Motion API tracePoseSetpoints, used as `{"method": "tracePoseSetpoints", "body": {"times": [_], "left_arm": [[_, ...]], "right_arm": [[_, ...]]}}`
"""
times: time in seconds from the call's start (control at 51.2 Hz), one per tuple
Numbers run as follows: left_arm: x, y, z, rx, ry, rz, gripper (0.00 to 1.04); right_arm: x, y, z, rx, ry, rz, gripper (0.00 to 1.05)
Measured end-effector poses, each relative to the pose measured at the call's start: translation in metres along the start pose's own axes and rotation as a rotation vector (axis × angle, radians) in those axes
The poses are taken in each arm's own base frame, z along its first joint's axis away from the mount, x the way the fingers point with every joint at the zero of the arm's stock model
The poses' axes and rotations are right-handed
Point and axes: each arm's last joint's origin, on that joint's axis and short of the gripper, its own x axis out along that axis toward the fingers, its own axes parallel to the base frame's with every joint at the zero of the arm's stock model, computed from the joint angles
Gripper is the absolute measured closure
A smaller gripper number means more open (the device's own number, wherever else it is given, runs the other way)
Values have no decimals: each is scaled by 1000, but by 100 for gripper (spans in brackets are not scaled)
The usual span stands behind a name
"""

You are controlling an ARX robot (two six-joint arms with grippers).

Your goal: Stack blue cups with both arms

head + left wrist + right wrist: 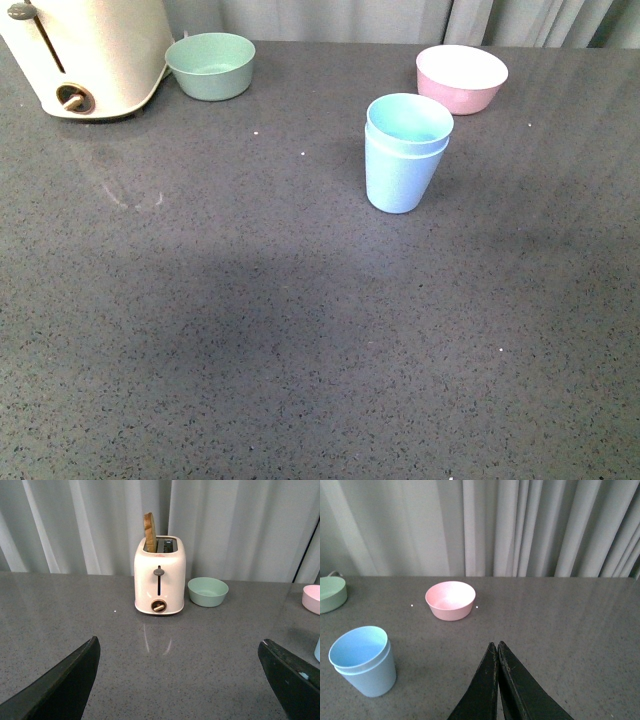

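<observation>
The cups (405,152) stand nested right of centre (task looks done); left hand (182,680) wide, right hand (497,652) closed, empty.

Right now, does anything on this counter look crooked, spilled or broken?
Nothing looks spilled or broken. The two pale blue tapered cups stand nested and upright, the inner one sitting slightly tilted. The sage-green bowl, the pink bowl and the cream toaster holding a bread slice are upright.
</observation>
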Motion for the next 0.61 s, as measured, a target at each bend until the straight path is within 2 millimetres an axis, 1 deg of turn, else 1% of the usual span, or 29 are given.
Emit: {"method": "tracePoseSetpoints", "body": {"times": [0.137, 0.234, 0.546, 0.605], "left_arm": [[0, 0, 0, 0, 0, 0, 9], [0, 0, 0, 0, 0, 0, 9], [0, 0, 0, 0, 0, 0, 9], [0, 0, 0, 0, 0, 0, 9]], "right_arm": [[-12, -7, -5, 0, 2, 26, 103], [-20, -12, -8, 1, 1, 1, 103], [-41, -13, -15, 1, 3, 3, 103], [-45, -13, -20, 1, -17, 3, 103]]}}
